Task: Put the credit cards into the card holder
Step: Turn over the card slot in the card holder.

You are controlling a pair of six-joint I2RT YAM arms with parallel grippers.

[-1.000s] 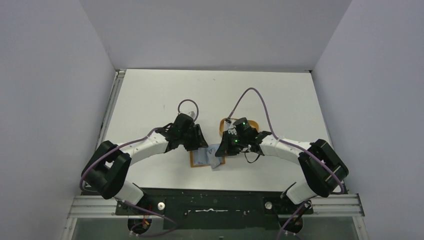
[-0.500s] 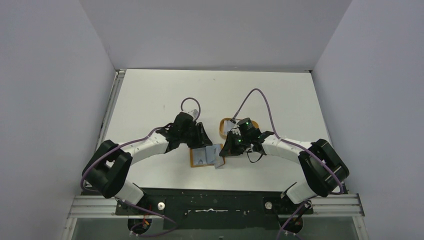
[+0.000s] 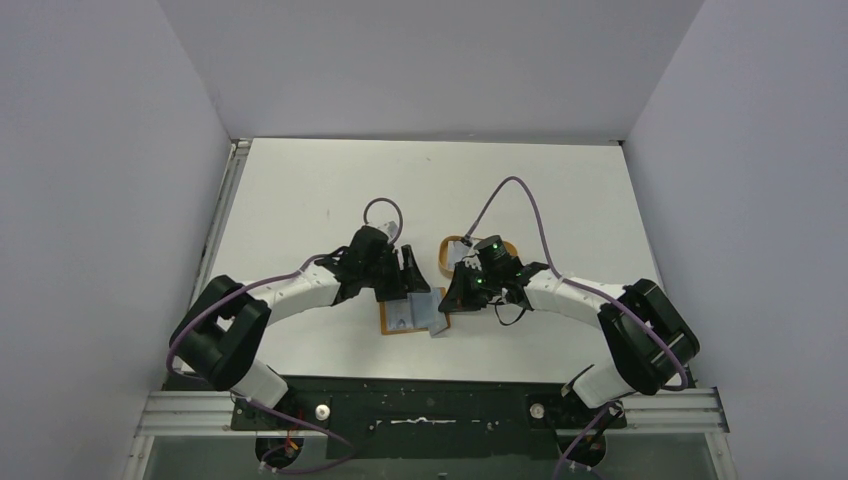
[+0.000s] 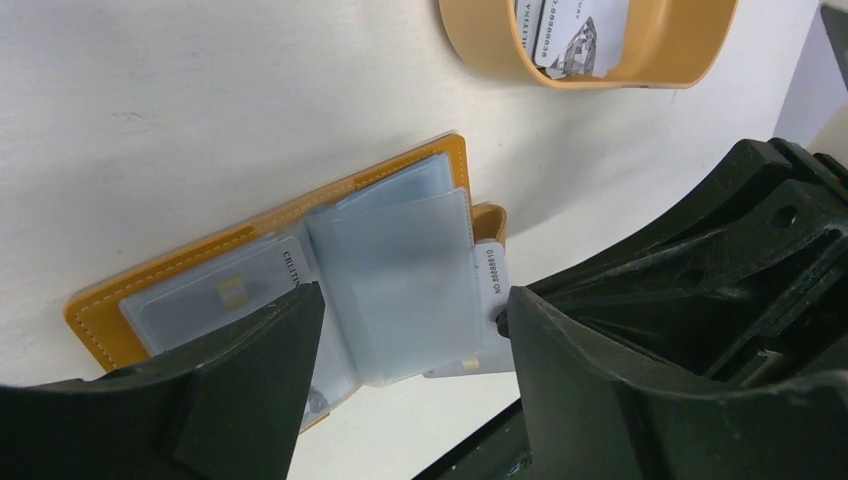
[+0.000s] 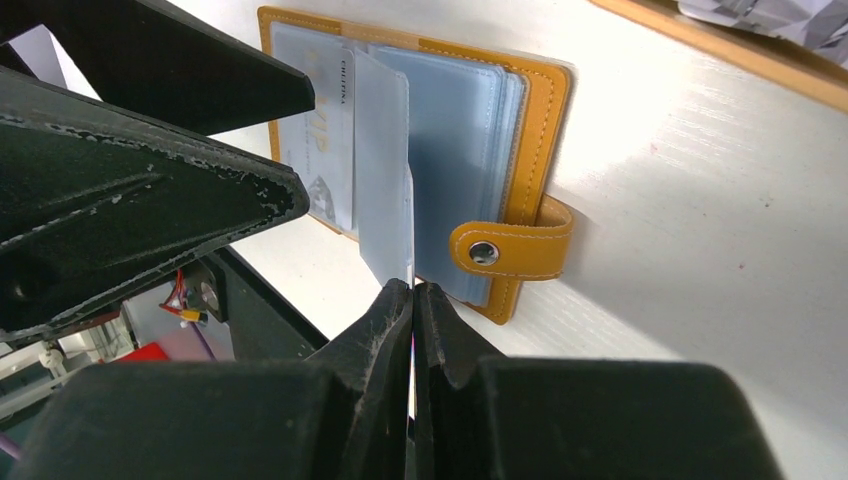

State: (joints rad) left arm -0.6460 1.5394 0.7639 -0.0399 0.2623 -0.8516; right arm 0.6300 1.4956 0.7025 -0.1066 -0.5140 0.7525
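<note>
The white surface [image 3: 300, 200] carries everything. The left end effector [image 4: 410, 330] hangs open, its fingers [image 4: 250, 350] spread above the card holder [image 4: 200, 260]. The right end effector [image 5: 412, 292] is closed, pinching the lower edge of a clear sleeve [image 5: 385, 170] that stands up from the holder's stack. An orange oval tray [image 4: 500, 50] sits just beyond the holder, with pale credit cards [image 4: 570, 30] in it. The card holder lies open and flat near the middle of the surface's near edge, snap tab [image 5: 510, 250] out to one side. One card [image 4: 235, 295] with a chip sits in its pocket.
</note>
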